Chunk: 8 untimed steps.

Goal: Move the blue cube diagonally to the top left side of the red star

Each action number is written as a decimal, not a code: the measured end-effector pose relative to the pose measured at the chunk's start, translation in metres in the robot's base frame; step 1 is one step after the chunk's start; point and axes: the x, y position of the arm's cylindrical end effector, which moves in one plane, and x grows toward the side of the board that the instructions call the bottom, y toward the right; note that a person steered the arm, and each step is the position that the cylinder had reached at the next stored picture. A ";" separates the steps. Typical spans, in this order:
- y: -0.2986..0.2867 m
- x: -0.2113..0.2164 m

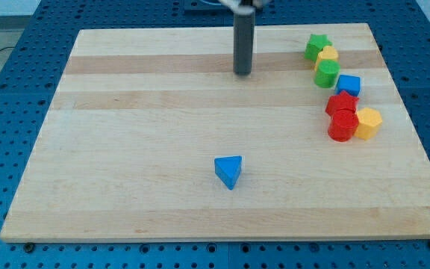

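Observation:
The blue cube sits at the view's right, touching the upper right of the red star. My tip stands on the board near the view's top centre, well to the left of both blocks and touching none.
A green star, a yellow block and a green cylinder line up above the blue cube. A red cylinder and a yellow hexagon lie below the red star. A blue triangle lies at the bottom centre of the wooden board.

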 end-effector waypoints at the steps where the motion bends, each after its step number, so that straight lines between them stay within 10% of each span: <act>1: 0.065 -0.067; 3: 0.289 -0.033; 6: 0.286 0.088; 8: 0.184 0.107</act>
